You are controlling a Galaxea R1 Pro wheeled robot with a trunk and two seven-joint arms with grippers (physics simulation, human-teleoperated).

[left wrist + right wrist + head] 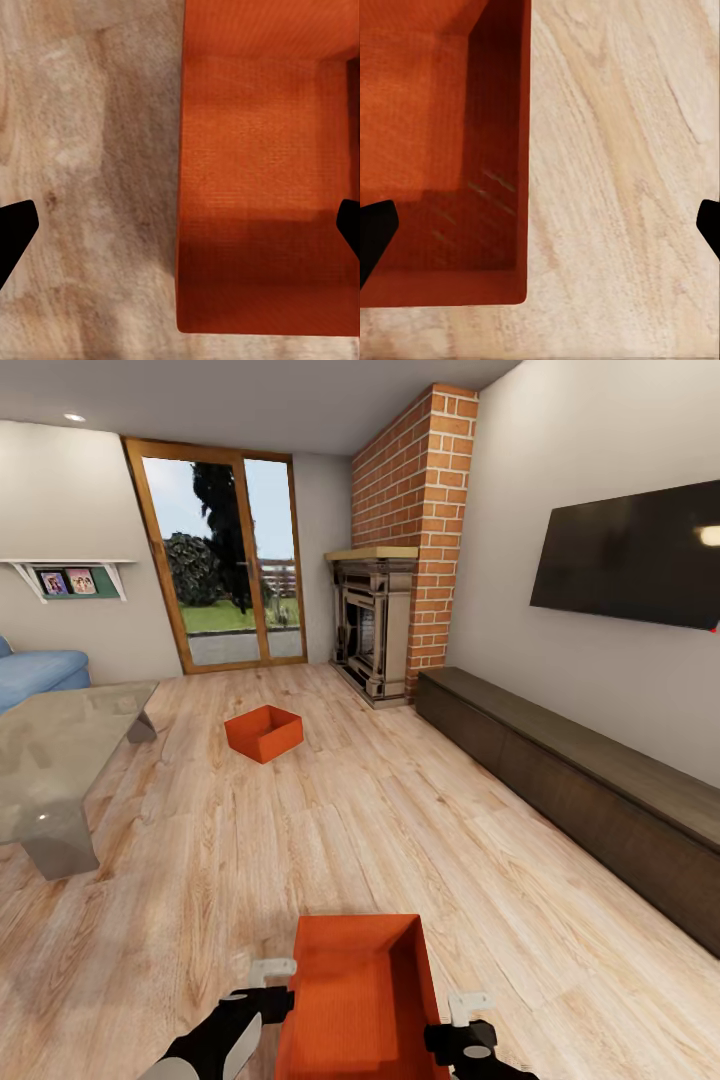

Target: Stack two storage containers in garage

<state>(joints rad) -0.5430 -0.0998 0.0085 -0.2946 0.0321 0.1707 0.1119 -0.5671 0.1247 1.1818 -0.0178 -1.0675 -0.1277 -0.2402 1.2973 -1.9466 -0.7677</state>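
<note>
Ahead of me a glazed door (228, 555) in a wood frame looks out on grass and dark trees. Beside it rises a red brick chimney (415, 520) with a fireplace (372, 625) at its foot under a pale mantel. Along the wall on my right I see a long, low dark cabinet (580, 780), and a black television (630, 555) hangs above it. On my left stands a glass-topped low table (55, 760), with a blue sofa (40, 672) behind it. A white wall shelf (70, 575) holds small pictures.
</note>
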